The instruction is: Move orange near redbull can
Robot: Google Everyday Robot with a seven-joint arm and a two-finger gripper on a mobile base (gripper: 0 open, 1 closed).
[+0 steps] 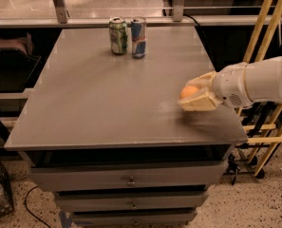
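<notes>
The orange [189,91] sits between the cream fingers of my gripper [192,96], which is shut on it. The gripper holds it just above the right part of the grey table top [102,103]; a faint shadow lies beneath. The white arm reaches in from the right edge of the view. The redbull can [138,37], slim, blue and silver, stands upright at the far middle of the table, well away from the orange, behind it and a little to the left.
A green-and-white can [117,35] stands right beside the redbull can on its left. The table is a cabinet with drawers [131,179] below. Yellow wooden rails [266,32] stand to the right of the table. A metal railing runs behind.
</notes>
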